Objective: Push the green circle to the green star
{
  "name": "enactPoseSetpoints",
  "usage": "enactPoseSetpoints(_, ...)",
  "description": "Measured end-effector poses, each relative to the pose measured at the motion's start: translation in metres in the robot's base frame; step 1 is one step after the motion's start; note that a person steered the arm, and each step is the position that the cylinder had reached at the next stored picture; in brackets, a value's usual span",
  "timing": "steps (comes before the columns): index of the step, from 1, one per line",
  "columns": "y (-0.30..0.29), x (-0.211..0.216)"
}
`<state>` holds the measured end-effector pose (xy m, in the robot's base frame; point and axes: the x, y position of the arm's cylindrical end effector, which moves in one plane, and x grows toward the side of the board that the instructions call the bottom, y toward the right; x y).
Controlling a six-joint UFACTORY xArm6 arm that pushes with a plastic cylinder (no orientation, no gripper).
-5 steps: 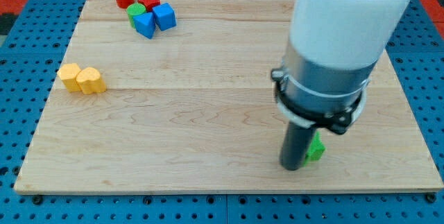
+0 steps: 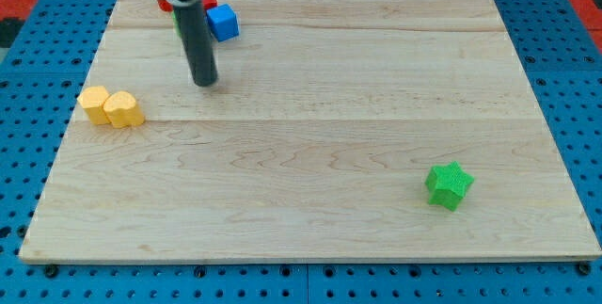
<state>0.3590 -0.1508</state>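
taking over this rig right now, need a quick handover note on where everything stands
Tool: my tip rests on the wooden board near the view's top left, just below the block cluster.
Job's things: the green star block sits alone near the view's bottom right. The green circle block is barely visible; only a green sliver shows behind the rod, in the cluster with the blue block and red blocks.
Done: nothing yet; circle and star lie far apart.
Left: push the circle across the board to the star.
Two yellow blocks sit at the view's left.
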Motion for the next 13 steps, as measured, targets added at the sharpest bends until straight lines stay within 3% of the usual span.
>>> enactPoseSetpoints(1,-0.072,-0.038)
enactPoseSetpoints(2,-0.097,-0.078)
enactPoseSetpoints(3,-0.061,-0.091)
enactPoseSetpoints(4,-0.061,-0.113)
enactPoseSetpoints(5,-0.007,-0.098)
enactPoseSetpoints(7,0.138,-0.005)
enactPoseSetpoints(8,0.174,0.038)
enactPoseSetpoints(9,0.151,-0.023)
enactPoseSetpoints(10,0.126,-0.017)
enactPoseSetpoints(12,0.121,0.055)
enactPoseSetpoints(13,0.18,0.111)
